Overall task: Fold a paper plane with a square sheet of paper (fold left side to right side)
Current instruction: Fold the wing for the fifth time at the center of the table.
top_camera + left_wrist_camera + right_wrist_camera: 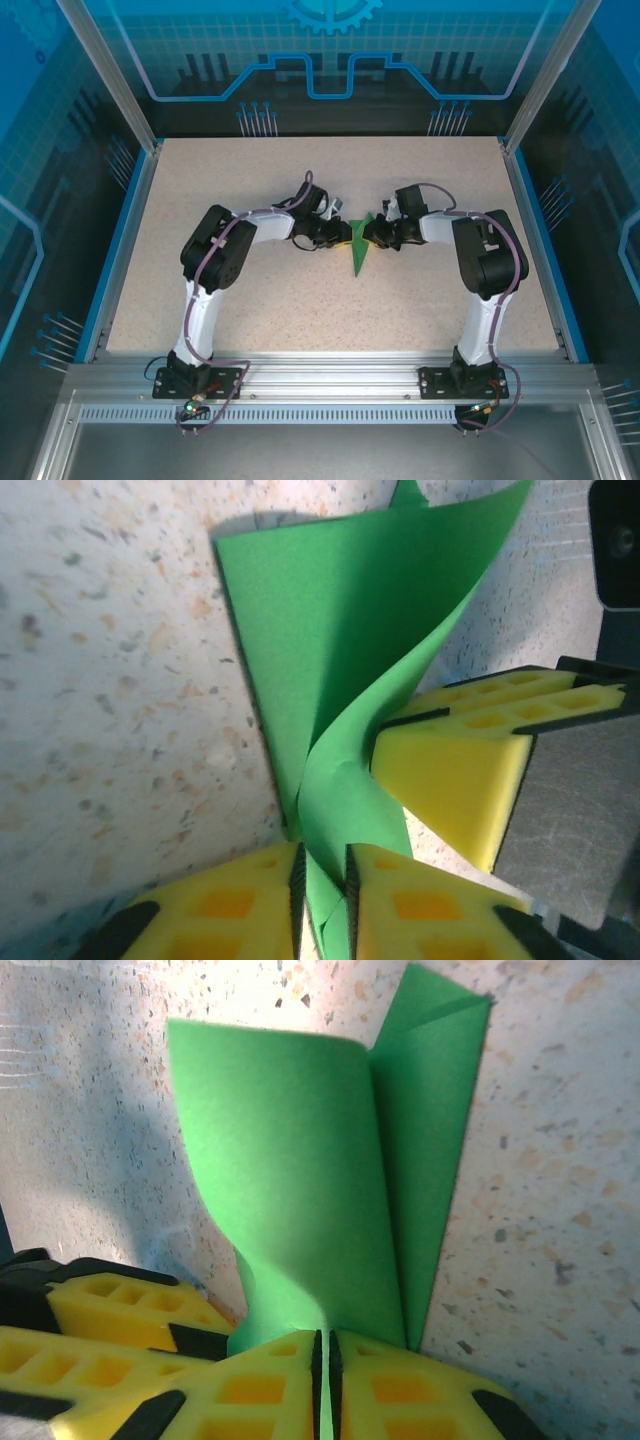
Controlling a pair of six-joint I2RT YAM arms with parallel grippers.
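Together, both end effectors are at the square sheet of paper (359, 252), which is folded to a narrow green wedge near the middle of the speckled bench (300, 310). The left end effector (325, 880) has its yellow pads (250, 880) slightly open, with a thin edge of the paper between them. Ahead of it a loose flap rises off the bench and curls up and to its right, while a flatter layer lies on the surface just ahead and to its left. The right end effector (326, 1360) likewise has the paper's near edge between slightly open pads. Directly ahead of it a curved flap stands up, and just to its right a creased, pointed layer lies flat on the bench. From above, the two end effectors face each other across the wedge, whose narrow tip points toward the arm bases.
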